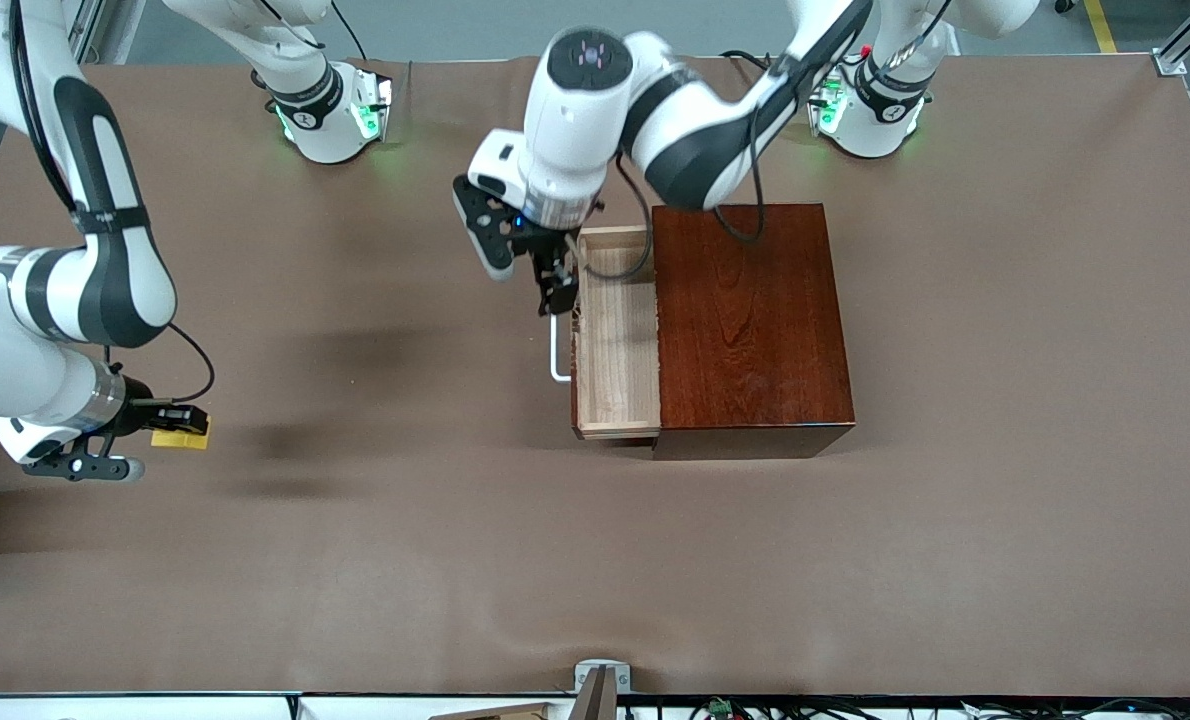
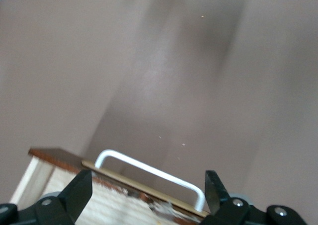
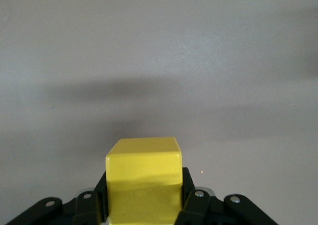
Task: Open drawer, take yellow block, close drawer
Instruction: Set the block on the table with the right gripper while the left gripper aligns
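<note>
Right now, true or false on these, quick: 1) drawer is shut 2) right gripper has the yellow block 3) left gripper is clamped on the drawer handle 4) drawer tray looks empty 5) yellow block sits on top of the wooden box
1) False. The drawer stands pulled partway out of the dark wooden box.
2) True. The right gripper is shut on the yellow block, over the table's right-arm end.
3) False. The left gripper is open, its fingers spread above the white handle, not closed on it.
4) True. Only bare pale wood shows in the part pulled out.
5) False. The block is in the right gripper, apart from the box.
</note>
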Motion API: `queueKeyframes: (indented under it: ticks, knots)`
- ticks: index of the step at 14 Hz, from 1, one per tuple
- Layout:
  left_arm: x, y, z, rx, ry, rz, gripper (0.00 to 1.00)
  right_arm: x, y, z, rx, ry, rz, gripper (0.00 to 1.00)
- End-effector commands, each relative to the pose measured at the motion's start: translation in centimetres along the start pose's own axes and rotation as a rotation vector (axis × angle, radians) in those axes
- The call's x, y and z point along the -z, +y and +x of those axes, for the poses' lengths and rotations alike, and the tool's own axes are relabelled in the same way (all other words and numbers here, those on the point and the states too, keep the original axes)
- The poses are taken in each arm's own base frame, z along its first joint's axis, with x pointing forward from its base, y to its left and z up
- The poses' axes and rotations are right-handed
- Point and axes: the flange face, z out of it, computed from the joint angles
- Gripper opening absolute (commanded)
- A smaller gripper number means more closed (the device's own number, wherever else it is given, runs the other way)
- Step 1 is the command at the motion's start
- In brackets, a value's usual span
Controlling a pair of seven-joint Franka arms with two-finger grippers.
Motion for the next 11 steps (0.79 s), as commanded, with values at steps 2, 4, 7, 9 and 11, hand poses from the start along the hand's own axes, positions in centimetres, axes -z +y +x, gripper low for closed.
queueKeyframes:
  ticks: [2, 4, 7, 9, 11]
  knots:
    - [-3.9, -1.6, 0.2, -0.195, 0.02, 0.014, 1.0, -3.5, 0.2, 1.0, -0.042, 0.035, 0.029, 0.0]
    - [-6.3, -2.0, -0.2, -0.212, 0.01, 0.009, 1.0, -5.6, -0.5, 1.4, -0.032, 0.049, 0.03, 0.0]
    - [-8.9, -3.1, -1.1, -0.283, -0.003, 0.007, 1.0, -8.8, 0.0, 1.6, -0.043, 0.052, 0.033, 0.0]
    - [-9.1, -2.9, -1.1, -0.339, -0.006, 0.005, 1.0, -10.5, 0.0, 1.6, -0.043, 0.049, 0.034, 0.0]
    - [-9.3, -2.8, -1.2, -0.381, -0.009, -0.005, 1.0, -11.5, 0.2, 1.6, -0.047, 0.044, 0.034, 0.0]
